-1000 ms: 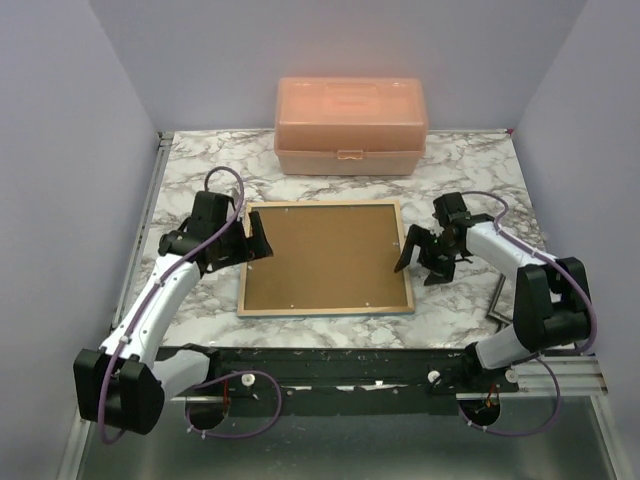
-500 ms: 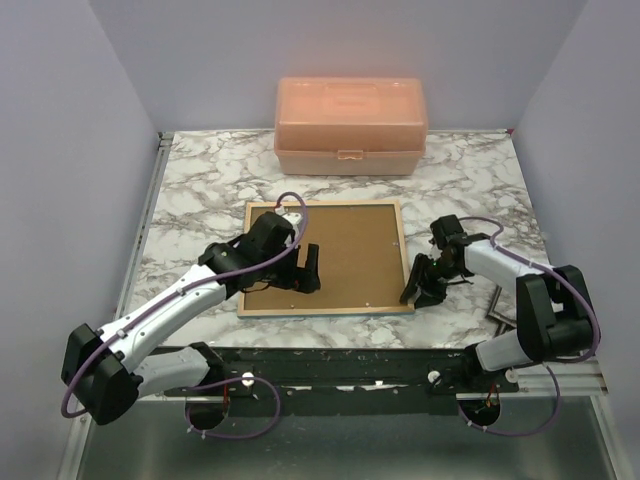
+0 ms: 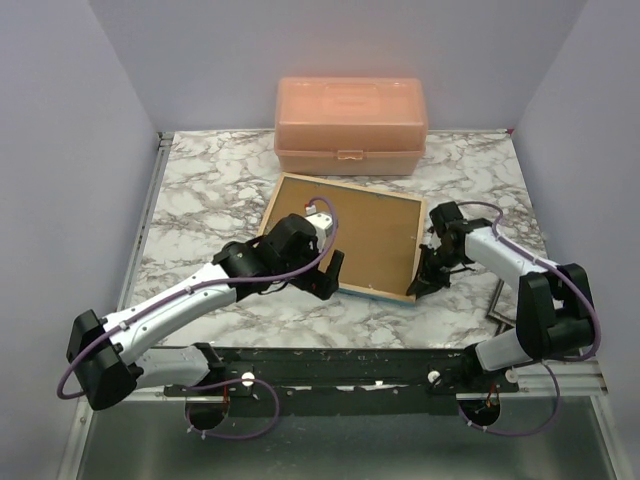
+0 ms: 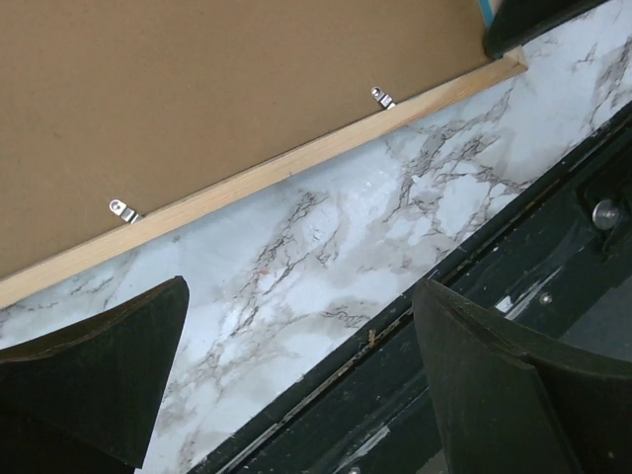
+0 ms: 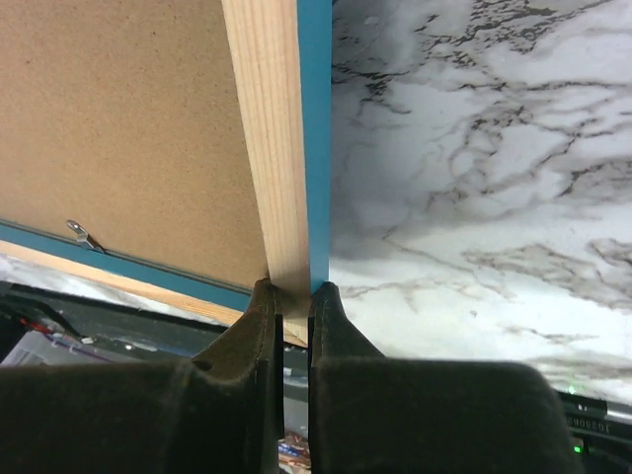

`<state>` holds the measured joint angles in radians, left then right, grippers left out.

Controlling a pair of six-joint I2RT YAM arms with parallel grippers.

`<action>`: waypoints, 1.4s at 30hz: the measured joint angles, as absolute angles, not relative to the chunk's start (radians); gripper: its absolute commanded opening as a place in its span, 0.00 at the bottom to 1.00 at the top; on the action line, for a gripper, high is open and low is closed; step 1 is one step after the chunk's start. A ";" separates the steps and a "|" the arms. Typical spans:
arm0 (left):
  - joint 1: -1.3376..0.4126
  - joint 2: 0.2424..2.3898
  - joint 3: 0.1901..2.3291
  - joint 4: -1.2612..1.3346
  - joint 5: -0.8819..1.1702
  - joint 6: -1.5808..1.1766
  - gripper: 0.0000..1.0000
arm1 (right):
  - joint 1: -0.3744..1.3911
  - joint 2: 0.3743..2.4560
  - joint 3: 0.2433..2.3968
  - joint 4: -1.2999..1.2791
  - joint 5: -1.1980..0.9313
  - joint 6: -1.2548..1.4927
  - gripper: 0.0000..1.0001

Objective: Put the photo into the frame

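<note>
On the marble tabletop, the frame lies at the middle, back upward, with the brown backing board seated in it. Its long axis is skewed, running from far left to near right, and its near side looks slightly raised. An orange box sits at the far edge. You cannot see the photo in any view, so whether it is already under the board is unclear. I judge the loading not yet confirmed. Your right gripper is clamped on the frame's rim at its near-right corner. Your left gripper hangs with its jaws wide apart over the frame's near rim, holding nothing. Small metal tabs pin the board.
</note>
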<state>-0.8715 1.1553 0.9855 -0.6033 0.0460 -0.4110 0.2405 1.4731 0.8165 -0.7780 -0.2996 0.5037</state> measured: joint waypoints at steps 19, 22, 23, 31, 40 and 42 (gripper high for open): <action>-1.226 1.481 1.172 -0.635 -0.423 -0.086 0.97 | 0.239 1.465 1.098 -1.065 -0.357 0.490 0.00; -1.253 1.553 1.184 -0.630 -0.514 -0.051 0.93 | 0.238 1.463 1.131 -1.096 -0.374 0.492 0.00; -1.257 1.568 1.187 -0.630 -0.539 -0.044 0.92 | 0.238 1.462 1.144 -1.105 -0.378 0.493 0.00; -1.265 1.662 1.193 -0.601 -0.768 0.025 0.73 | 0.238 1.456 1.190 -1.128 -0.419 0.498 0.00; -1.271 1.663 1.195 -0.555 -0.916 0.077 0.24 | 0.233 1.442 1.190 -1.119 -0.458 0.516 0.11; -1.282 1.663 1.193 -0.587 -0.944 0.157 0.10 | 0.231 1.421 1.195 -1.094 -0.474 0.520 0.38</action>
